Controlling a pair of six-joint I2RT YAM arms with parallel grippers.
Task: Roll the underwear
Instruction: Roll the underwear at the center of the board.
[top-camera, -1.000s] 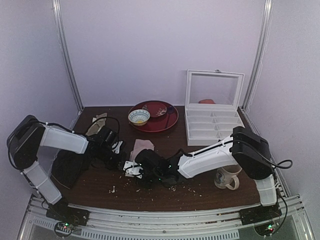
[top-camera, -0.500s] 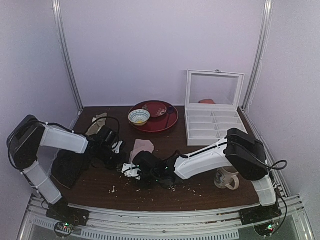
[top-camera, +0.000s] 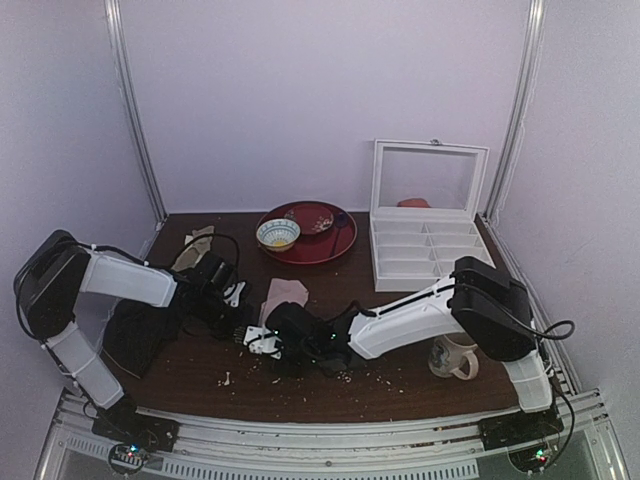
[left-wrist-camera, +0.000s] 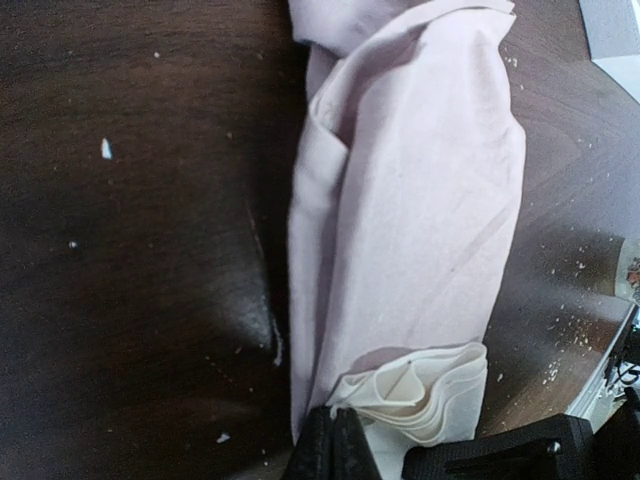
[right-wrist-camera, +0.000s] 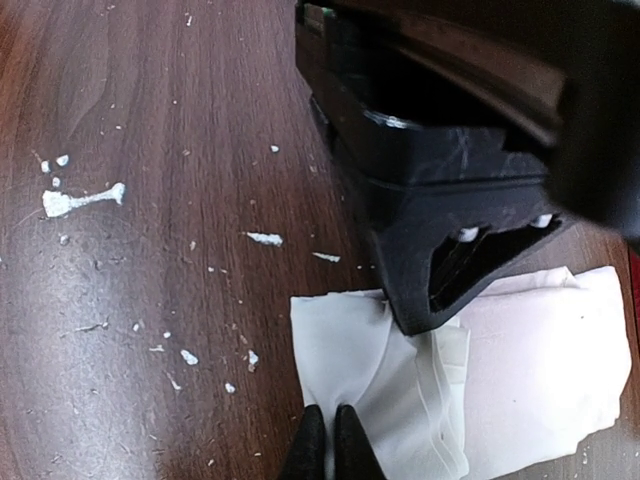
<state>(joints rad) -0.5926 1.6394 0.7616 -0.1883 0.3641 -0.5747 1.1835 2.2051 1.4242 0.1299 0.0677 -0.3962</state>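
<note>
**Item:** underwear (top-camera: 286, 293), pale pink, thin fabric, folded lengthwise into a narrow strip.

**Position:** on the worktop (top-camera: 400, 385), around the middle and slightly to the left.

**Orientation:** the long axis runs near to far. The whitish waistband (left-wrist-camera: 415, 395), bunched in layers, forms the near end. The far end is loose and crumpled and points towards the plate (top-camera: 335, 245).

**Hold:**
- Left claw (left-wrist-camera: 335, 445): fingers pressed together, tips on the waistband end, with fabric showing on both sides of them.
- Right claw (right-wrist-camera: 327, 440): fingers likewise closed tight, nipping the white edge of the waistband.
- The two claws sit just beside each other at that same near end.

**Edges:** both long edges lie flat on bare dark wood. The far end is not touching anything.

**Room around:**
- The left arm reaches in from the left.
- The right arm stretches in from the right.
- Far: the red plate carries a small bowl (top-camera: 278, 234), near the garment's far end but apart from it.
- Far right: a white compartment box (top-camera: 425, 240) with its lid upright, well apart.
- Near right: a mug (top-camera: 452, 355).
- Left: a black cloth (top-camera: 135, 335) under the left arm.
- Far left: a beige cloth (top-camera: 195, 248).
- White crumbs (right-wrist-camera: 75, 200) are scattered on the wood near the waistband end.
</note>
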